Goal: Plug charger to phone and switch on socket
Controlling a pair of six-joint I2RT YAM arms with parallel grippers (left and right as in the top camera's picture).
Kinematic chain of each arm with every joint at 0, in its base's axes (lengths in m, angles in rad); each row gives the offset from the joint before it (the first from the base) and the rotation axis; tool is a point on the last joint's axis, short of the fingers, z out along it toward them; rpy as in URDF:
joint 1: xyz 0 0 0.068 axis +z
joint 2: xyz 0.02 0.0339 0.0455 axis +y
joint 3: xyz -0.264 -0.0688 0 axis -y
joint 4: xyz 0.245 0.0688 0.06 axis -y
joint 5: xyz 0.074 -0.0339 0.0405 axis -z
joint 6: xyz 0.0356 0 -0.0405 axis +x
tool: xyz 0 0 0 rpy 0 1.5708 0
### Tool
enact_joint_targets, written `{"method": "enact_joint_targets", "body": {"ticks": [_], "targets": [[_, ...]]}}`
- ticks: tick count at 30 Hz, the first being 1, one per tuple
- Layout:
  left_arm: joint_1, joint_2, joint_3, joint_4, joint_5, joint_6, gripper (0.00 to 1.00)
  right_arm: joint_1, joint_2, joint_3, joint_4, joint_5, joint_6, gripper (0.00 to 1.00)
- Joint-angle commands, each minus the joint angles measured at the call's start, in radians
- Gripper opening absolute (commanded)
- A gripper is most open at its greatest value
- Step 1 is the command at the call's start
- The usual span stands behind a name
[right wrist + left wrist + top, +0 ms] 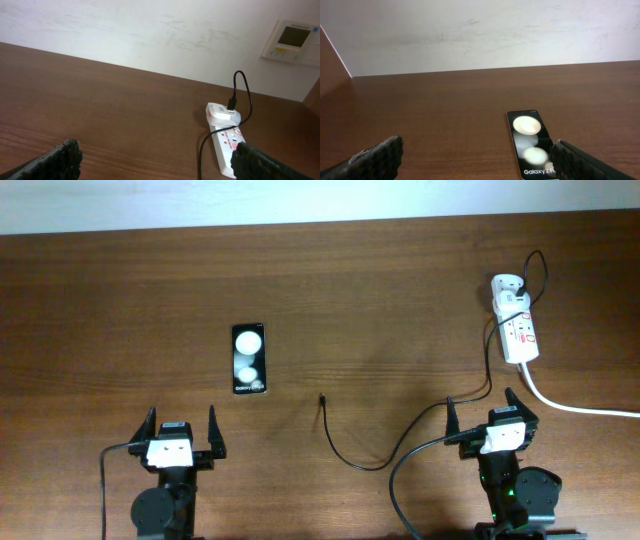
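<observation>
The black phone (pixel 248 359) lies flat on the table left of centre, its two white spots and lettering facing up; it also shows in the left wrist view (pixel 529 144). The thin black charger cable (pixel 352 458) curves across the table and ends in a small plug tip (pixel 322 397) right of the phone. Its other end runs up to the white adapter (pixel 506 286) on the white socket strip (pixel 519 332), which also shows in the right wrist view (pixel 226 147). My left gripper (pixel 181 429) is open and empty, below the phone. My right gripper (pixel 481 413) is open and empty, below the socket.
A thick white cord (pixel 570 404) runs from the socket off the right edge. A white wall stands beyond the table's far edge, with a wall control panel (pixel 293 41) in the right wrist view. Thicker black robot cables (pixel 400 480) loop near the front edge.
</observation>
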Motion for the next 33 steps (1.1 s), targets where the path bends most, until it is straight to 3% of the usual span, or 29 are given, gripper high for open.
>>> {"method": "enact_joint_targets", "body": {"ticks": [1, 13, 16, 20, 25, 33], "targets": [[0.006, -0.005, -0.003, -0.005, 0.014, 0.016, 0.99, 0.013, 0.0, -0.005, -0.007, 0.009, -0.002, 0.99], [0.006, -0.005, 0.005, -0.016, 0.015, 0.016, 0.99, 0.013, 0.0, -0.005, -0.007, 0.009, -0.002, 0.99], [0.006, -0.001, 0.113, -0.151, 0.014, 0.017, 0.99, 0.013, 0.0, -0.005, -0.007, 0.009, -0.002, 0.99], [0.006, 0.084, 0.262, -0.2, 0.014, 0.019, 0.99, 0.013, 0.0, -0.005, -0.007, 0.009, -0.002, 0.99], [0.006, 0.437, 0.538, -0.295, 0.022, 0.019, 0.99, 0.013, 0.0, -0.005, -0.007, 0.008, -0.002, 0.99], [0.005, 1.125, 1.063, -0.581, 0.075, -0.03, 0.99, 0.013, 0.0, -0.005, -0.007, 0.009, -0.002, 0.99]]}}
